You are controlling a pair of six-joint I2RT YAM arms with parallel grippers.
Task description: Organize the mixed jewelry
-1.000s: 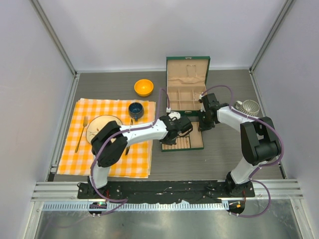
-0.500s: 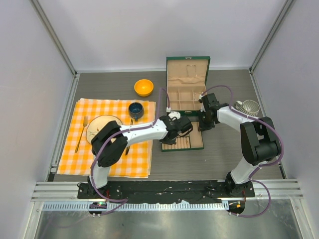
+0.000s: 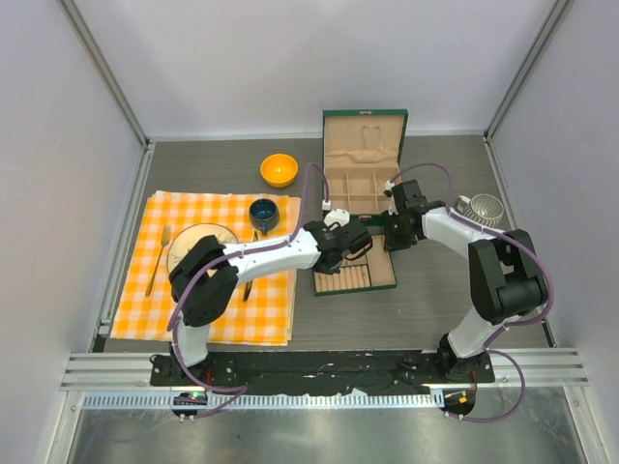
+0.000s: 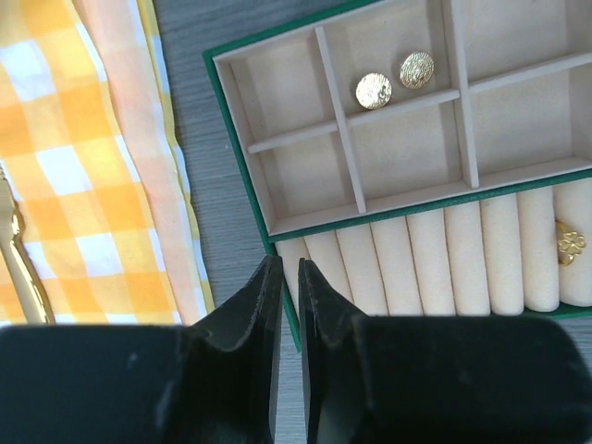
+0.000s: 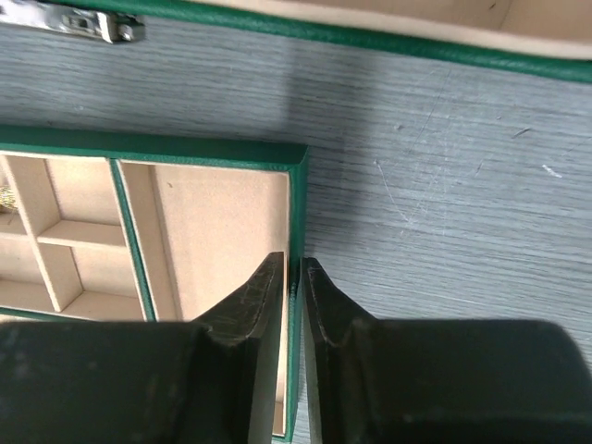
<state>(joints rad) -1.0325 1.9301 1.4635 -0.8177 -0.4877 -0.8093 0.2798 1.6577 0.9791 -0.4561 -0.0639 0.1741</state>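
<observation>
A green compartment tray point(image 3: 372, 278) with beige lining lies in front of the open green jewelry box point(image 3: 364, 145). My left gripper point(image 3: 327, 261) is slightly open above the tray's left wall point(image 4: 289, 277). My right gripper point(image 3: 392, 244) is opening around the tray's right wall point(image 5: 294, 277). In the left wrist view two round gold pieces point(image 4: 374, 90) lie in one compartment and a gold clover piece point(image 4: 569, 242) sits on the ring rolls. The silvery hoop bracelet and the pale bead-sized pieces are out of view.
An orange checked cloth point(image 3: 208, 300) at the left carries a plate point(image 3: 198, 246), a blue cup point(image 3: 263, 214) and a fork point(image 3: 157, 261). An orange bowl point(image 3: 279, 170) stands behind it. A grey cup point(image 3: 484, 208) stands at the right.
The left wrist has shifted a little up and back. The tray has edged slightly toward the box. The right arm has hardly moved.
</observation>
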